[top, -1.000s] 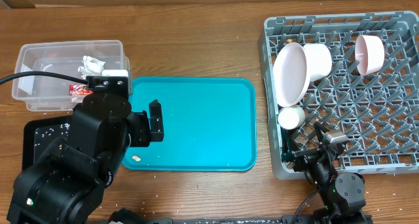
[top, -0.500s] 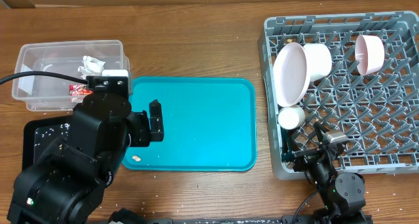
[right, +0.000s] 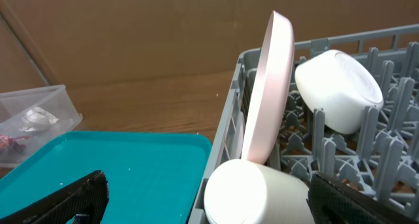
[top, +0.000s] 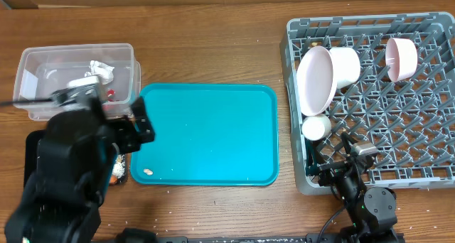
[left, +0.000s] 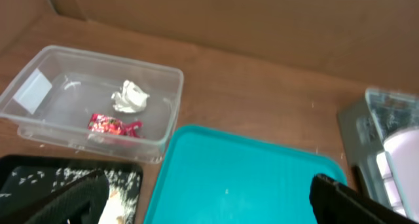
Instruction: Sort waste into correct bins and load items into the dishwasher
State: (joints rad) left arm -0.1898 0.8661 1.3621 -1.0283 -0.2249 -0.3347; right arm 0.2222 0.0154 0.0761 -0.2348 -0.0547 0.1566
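Note:
The clear tub (top: 43,58) holds the white paper wad (top: 99,67) and the red wrapper (left: 112,124). The black tray (top: 32,147) below it carries crumbs and an orange bit (top: 116,172). One crumb (top: 148,171) lies on the teal tray (top: 213,129). My left gripper (top: 141,126) is open and empty over the teal tray's left edge. The grey rack (top: 426,172) holds the plate (top: 315,78), white bowl (top: 346,65), pink bowl (top: 400,58) and cup (top: 316,127). My right gripper (top: 330,152) is open, just short of the cup (right: 255,191). No chopsticks show.
The left arm's body covers most of the black tray and the tub's near wall. The rack's near wall (right: 229,139) stands between the teal tray (right: 131,165) and the cup. Brown cardboard backs the table.
The left arm has swung left and back, from the teal tray's left part. The right arm has not moved.

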